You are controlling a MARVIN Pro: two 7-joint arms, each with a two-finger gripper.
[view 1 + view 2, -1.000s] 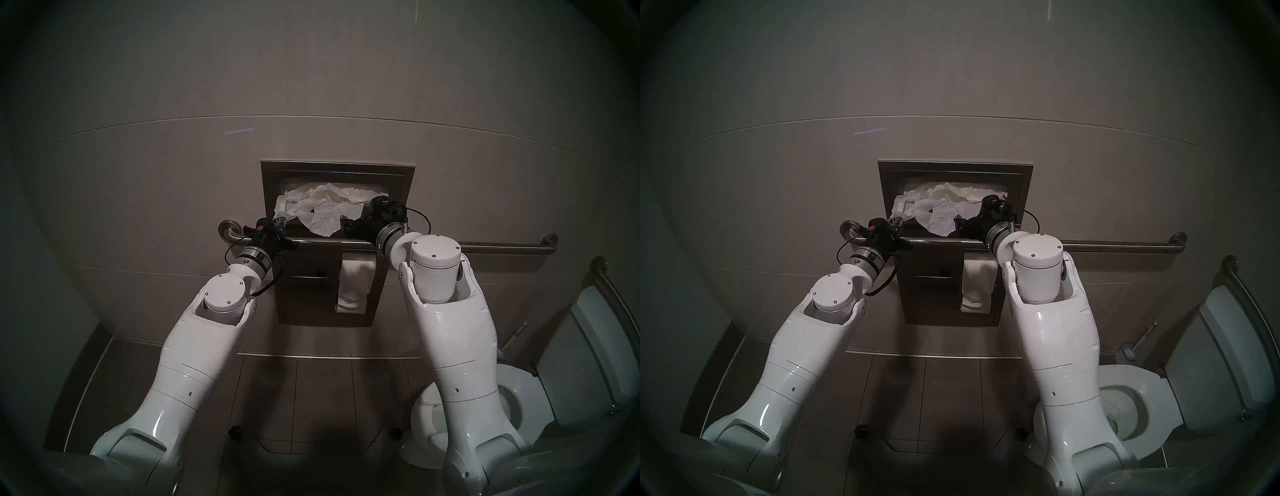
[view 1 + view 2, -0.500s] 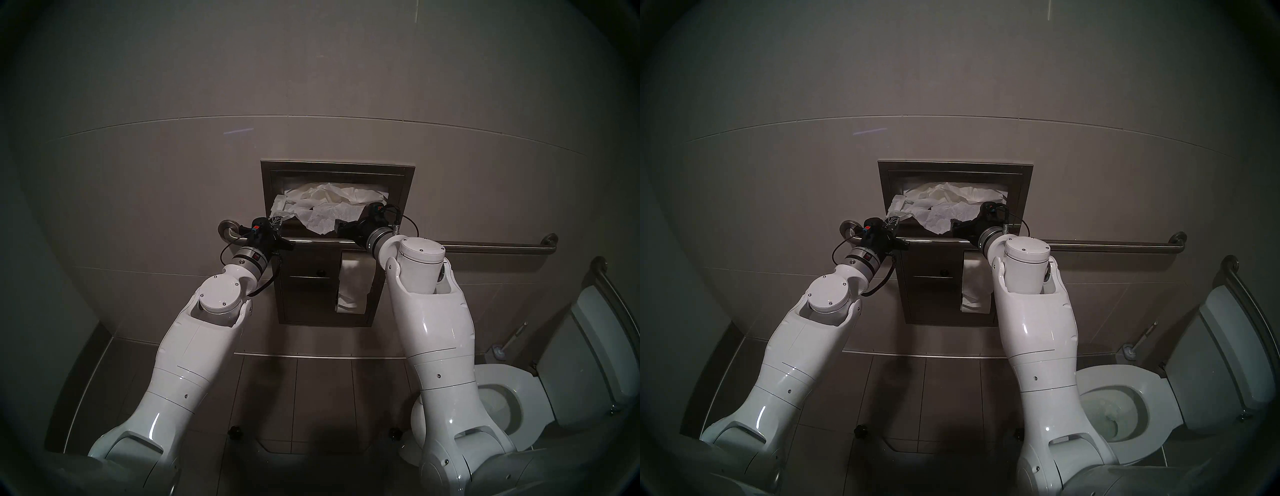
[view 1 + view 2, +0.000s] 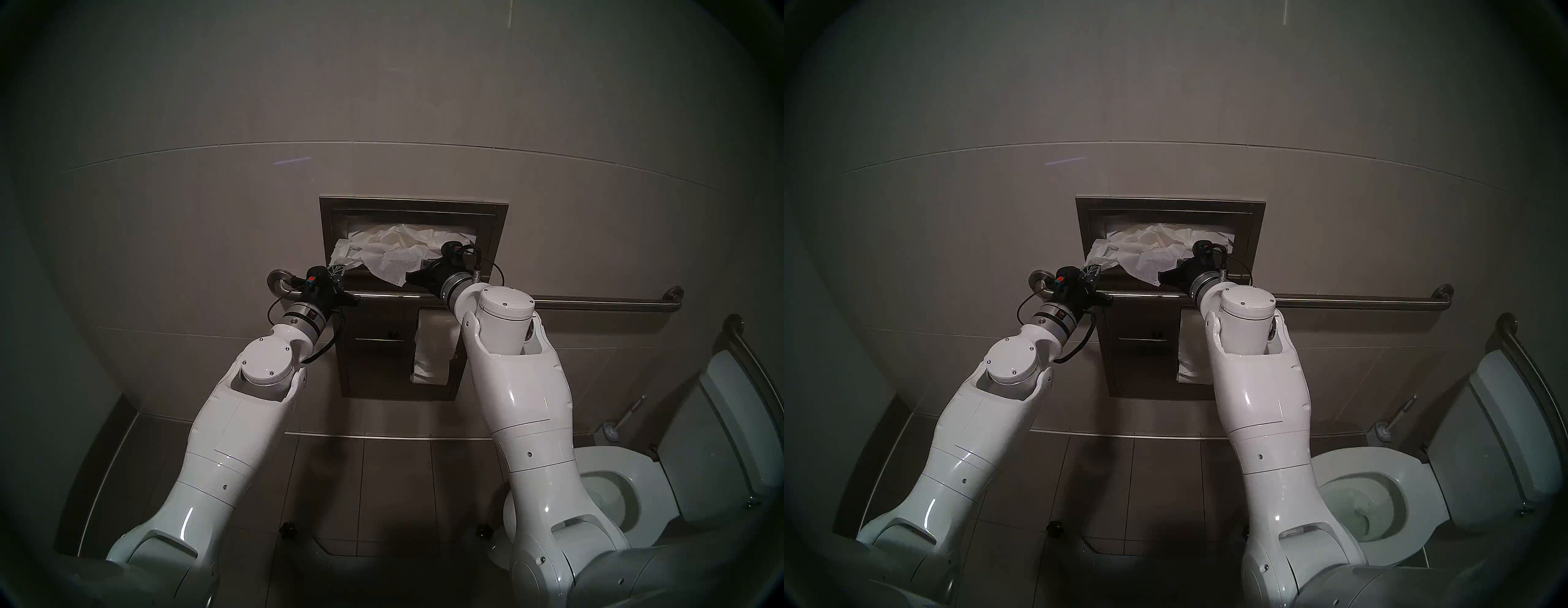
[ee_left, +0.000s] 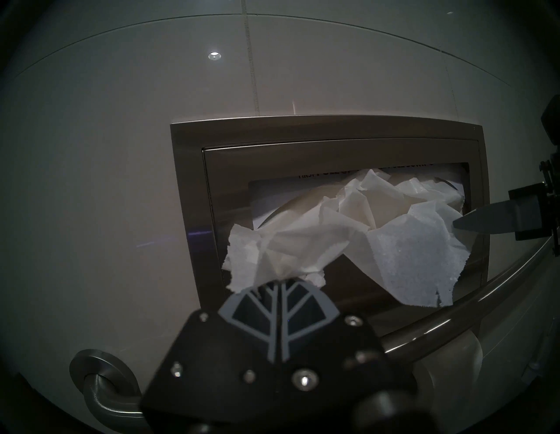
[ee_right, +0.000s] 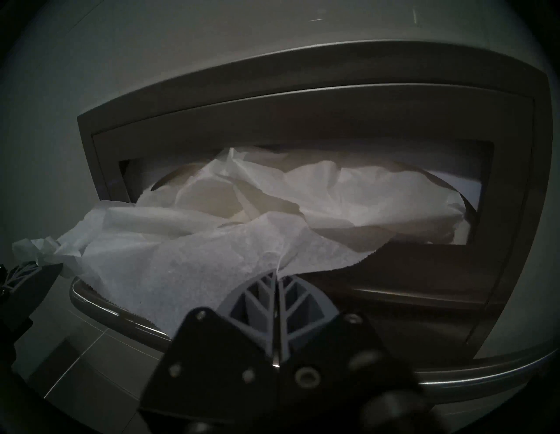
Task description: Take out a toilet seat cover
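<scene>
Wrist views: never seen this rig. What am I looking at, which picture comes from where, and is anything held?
It is a two-armed robot in a toilet stall. The two wide pictures come from cameras on its head, looking down its white arms at the wall. The other two come from a camera on each wrist, looking along that claw.

Set in the wall is a steel dispenser with a crumpled white paper seat cover hanging out over a grab bar; a toilet roll sits below. The toilet stands to the right.

The left claw is shut on the paper's left end, the right claw on its lower right edge.
</scene>
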